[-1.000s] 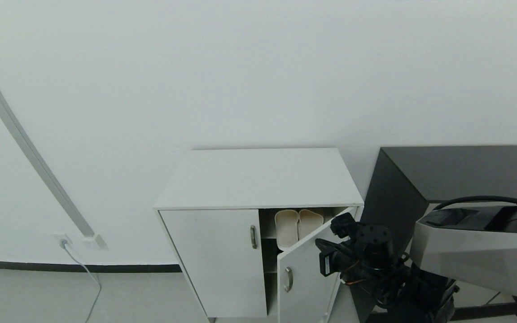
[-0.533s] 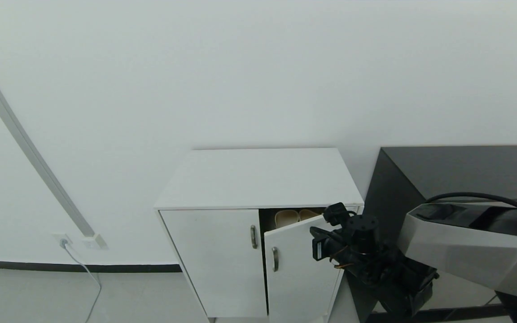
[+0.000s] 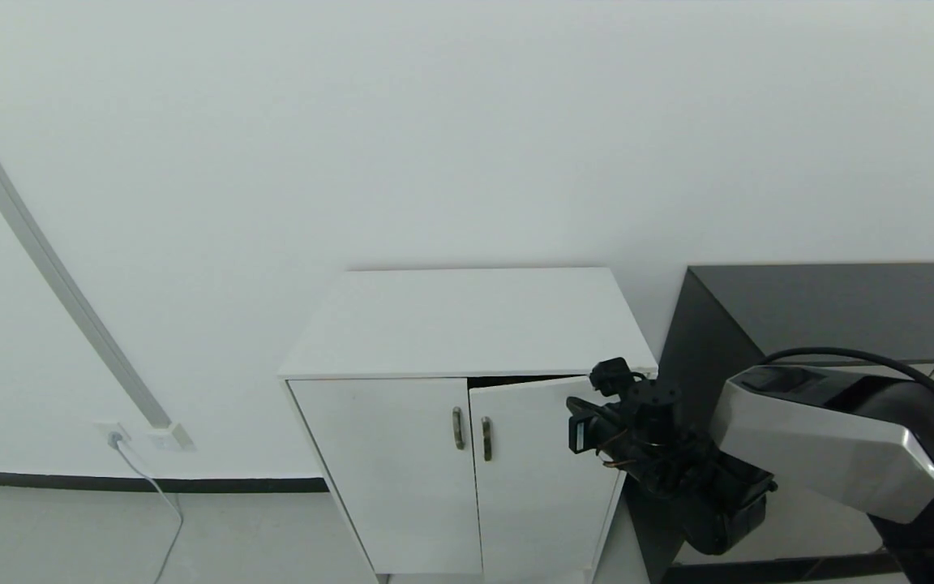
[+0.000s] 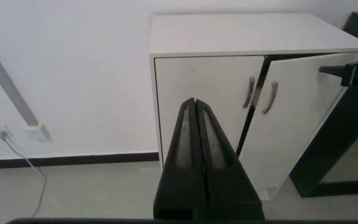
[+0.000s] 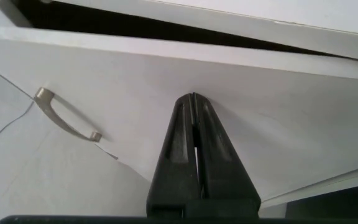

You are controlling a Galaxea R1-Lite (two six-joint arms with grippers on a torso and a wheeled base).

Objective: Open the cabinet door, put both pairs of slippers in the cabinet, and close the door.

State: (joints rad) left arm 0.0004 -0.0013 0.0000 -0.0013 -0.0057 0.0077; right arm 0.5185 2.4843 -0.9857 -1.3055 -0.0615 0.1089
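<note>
In the head view, the white cabinet (image 3: 467, 324) stands against the wall. Its left door (image 3: 386, 470) is shut. Its right door (image 3: 544, 487) is almost shut, with a thin dark gap under the cabinet's top panel. The two door handles (image 3: 486, 439) sit side by side at the cabinet's middle. The right gripper (image 3: 574, 420) is at the upper part of the right door's outer face, near its hinged edge. A dark unit (image 3: 799, 308) stands just beside the cabinet's right side, and a wall socket (image 3: 114, 438) with a cable sits well off to its left.

In the left wrist view, the left gripper (image 4: 195, 102) has its fingers pressed together with nothing between them. It is in front of the cabinet (image 4: 253, 34), well apart from it, and points toward the left door (image 4: 197, 87). The right door (image 4: 297, 118) stands slightly ajar, and the right gripper (image 4: 325, 70) meets its face near the top.

In the right wrist view, the right gripper (image 5: 195, 97) has its fingers together with nothing held. Its tips lie at the right door (image 5: 166, 81), below the dark gap, and that door's handle (image 5: 64, 116) is off to one side.
</note>
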